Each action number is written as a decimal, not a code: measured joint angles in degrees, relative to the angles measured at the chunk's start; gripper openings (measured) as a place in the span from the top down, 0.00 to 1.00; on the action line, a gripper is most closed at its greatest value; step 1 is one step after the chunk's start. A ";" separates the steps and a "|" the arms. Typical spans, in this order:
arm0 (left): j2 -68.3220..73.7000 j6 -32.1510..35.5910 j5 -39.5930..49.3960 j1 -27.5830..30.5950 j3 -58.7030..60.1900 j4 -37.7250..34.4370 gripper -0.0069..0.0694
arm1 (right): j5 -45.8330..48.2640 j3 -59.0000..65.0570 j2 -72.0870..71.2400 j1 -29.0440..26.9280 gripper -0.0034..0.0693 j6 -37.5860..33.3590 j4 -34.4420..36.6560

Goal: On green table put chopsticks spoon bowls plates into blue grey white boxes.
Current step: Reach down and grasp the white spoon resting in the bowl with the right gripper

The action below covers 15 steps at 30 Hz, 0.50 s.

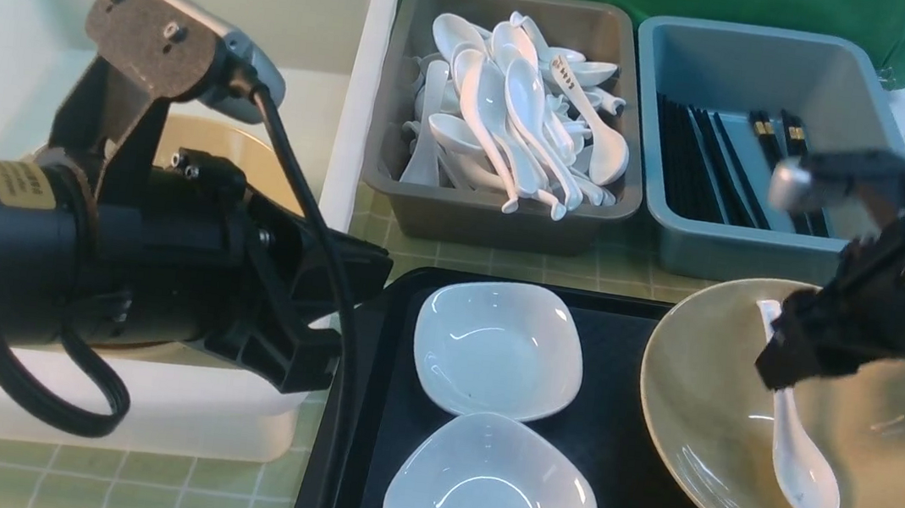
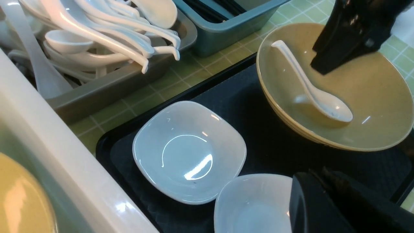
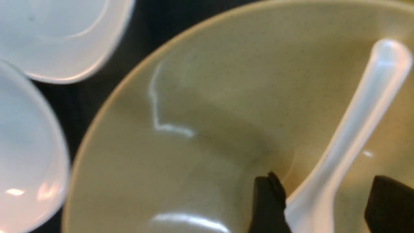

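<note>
Down in the tan bowl [image 1: 706, 419], at the right of the black tray [image 1: 629, 496]: one white spoon [image 1: 799, 464], resting on the bowl's inner wall. Laid lengthwise away from the robot, handle tip toward the far rim, scoop toward the near rim, slanted a little rightward at the near end.

Straddled at the handle by the right hand [image 1: 778, 370], its fingers [image 3: 268, 200] parted to a middling gap, one on each side of the stem. On one side touching or all but touching the handle's edge; on the other, standing clear. Not yet clamped on anything. Set across the handle rather than along it, so probably calls for only a squeeze and a lift.

Much nearer the spoon than the left hand [image 1: 302, 305], parked at the tray's left edge beside the white box [image 1: 102, 410]. Cannot tell whether that hand is parted or closed, with only one dark finger showing in its own camera.

Beyond the bowl and leftward, on the green surface [image 1: 629, 274]: the grey box [image 1: 499, 221], heaped with like spoons. Likely the destination, reached by carrying forward and left. Worth guarding against a slip on so glossy and narrow a handle.
</note>
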 joint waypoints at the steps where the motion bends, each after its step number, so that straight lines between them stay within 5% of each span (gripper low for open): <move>1: 0.00 0.00 0.00 0.00 0.00 0.00 0.91 | -2.10 1.30 0.84 0.00 0.40 0.00 0.37; 10: -0.05 0.00 0.06 0.00 0.00 0.00 0.91 | -8.41 2.48 5.77 0.00 0.47 -0.12 1.10; 13: -0.05 0.00 0.01 0.00 0.00 0.00 0.91 | -7.52 2.16 5.32 0.00 0.72 -0.19 1.10; 15: -0.05 0.00 0.01 0.00 0.00 0.00 0.91 | -5.04 0.74 4.35 0.00 0.78 -0.41 1.10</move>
